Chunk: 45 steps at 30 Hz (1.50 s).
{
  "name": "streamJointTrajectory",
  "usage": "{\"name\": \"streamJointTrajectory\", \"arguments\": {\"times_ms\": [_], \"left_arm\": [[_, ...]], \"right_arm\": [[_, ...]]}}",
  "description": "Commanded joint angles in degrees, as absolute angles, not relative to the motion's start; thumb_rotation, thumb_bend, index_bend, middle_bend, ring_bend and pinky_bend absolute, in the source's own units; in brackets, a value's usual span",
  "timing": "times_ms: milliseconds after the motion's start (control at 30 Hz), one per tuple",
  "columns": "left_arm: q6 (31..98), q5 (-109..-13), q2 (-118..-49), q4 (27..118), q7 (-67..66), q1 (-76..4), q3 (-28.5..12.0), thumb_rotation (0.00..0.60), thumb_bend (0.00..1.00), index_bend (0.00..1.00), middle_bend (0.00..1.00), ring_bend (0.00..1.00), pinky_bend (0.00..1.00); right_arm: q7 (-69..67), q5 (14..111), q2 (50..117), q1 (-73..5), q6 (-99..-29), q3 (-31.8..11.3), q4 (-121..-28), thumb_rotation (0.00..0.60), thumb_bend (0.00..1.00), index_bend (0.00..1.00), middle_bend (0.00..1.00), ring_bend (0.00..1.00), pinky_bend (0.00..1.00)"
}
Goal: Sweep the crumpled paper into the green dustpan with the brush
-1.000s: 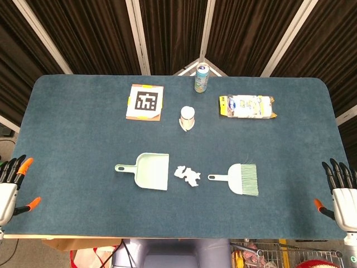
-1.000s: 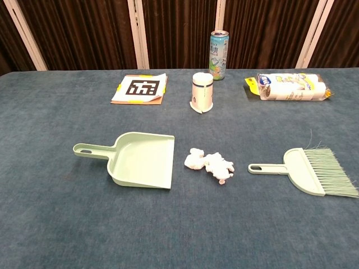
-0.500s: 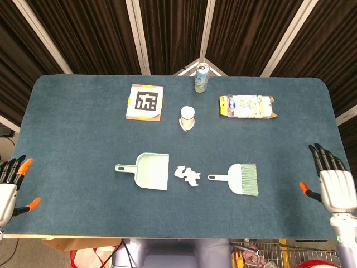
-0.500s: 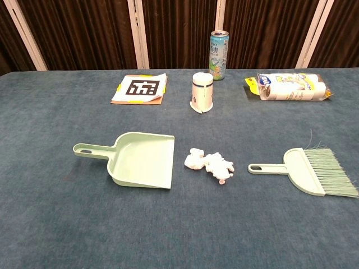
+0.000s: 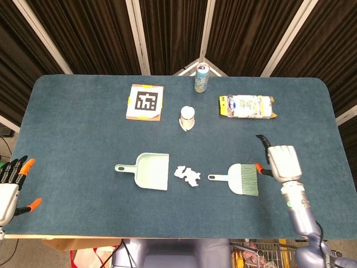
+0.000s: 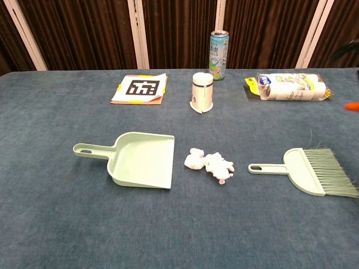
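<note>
Head view: blue table [image 5: 78, 134] fills the middle of the frame. Landmark for all positions = green dustpan [image 5: 152, 171], lying flat near the table's middle, handle pointing left, open mouth facing right.

- Packet of white rolls [image 5: 247, 106]: far right of the dustpan and toward the back.
- Brush [image 5: 243, 178]: right of the dustpan, in line with it, handle toward the dustpan, bristles away. Lying flat, not held.
- Marker card [image 5: 145, 102]: behind the dustpan, slightly left.
- Right hand [image 5: 283, 163]: beyond the brush on the side away from the dustpan, just beside the bristles. Back of hand up, one dark finger pointing rearward; holds nothing; whether the other fingers are spread or curled, cannot tell.
- Left hand [image 5: 10, 184]: far left of the dustpan at the table edge, fingers apart, holding nothing.
- Drink can [image 5: 201, 77]: behind the dustpan, at the back edge.
- White cup [image 5: 187, 118]: behind the dustpan, slightly right.
- Crumpled paper [image 5: 187, 175]: just right of the dustpan's mouth, between it and the brush handle, not touching either.
</note>
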<state>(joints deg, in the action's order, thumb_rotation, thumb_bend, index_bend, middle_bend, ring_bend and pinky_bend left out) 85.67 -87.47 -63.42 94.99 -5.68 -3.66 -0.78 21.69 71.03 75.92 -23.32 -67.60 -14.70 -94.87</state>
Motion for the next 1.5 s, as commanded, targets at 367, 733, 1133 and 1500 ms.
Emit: {"name": "streamJointTrajectory", "arguments": {"times_ms": [367,733,1133,1500], "left_arm": [[84.6,-86.9,-62.9,95.2,-5.2,-4.0,-0.7,0.600,0.00,0.00,0.00,0.00,0.00],[84.3,-86.5,-62.3,95.0,-4.2,-4.1,-0.7,0.600,0.00,0.00,0.00,0.00,0.00],[84.5,-86.9,-61.9,95.1,-3.4,-4.0,-0.5,0.600,0.00,0.00,0.00,0.00,0.00],[84.5,-86.9,-62.0,95.4,-3.8,-4.0,-0.5,0.600,0.00,0.00,0.00,0.00,0.00]], "right_arm": [[39.5,57.3,91.2,-32.6,-63.6,-13.7,-91.7,0.600,0.24,0.43,0.87,0.90,0.78],[44.7,51.9,95.3,-34.7,-65.3,-12.3,-90.5,0.600,0.24,0.46,0.87,0.90,0.79],[48.2,48.3,95.3,-34.5,-68.7,-10.1,-93.1,0.600,0.24,0.48,0.87,0.90,0.79],[47.0,47.0,95.7,-34.6,-68.7,-9.6,-91.8,0.600,0.26,0.48,0.87,0.90,0.79]]}}
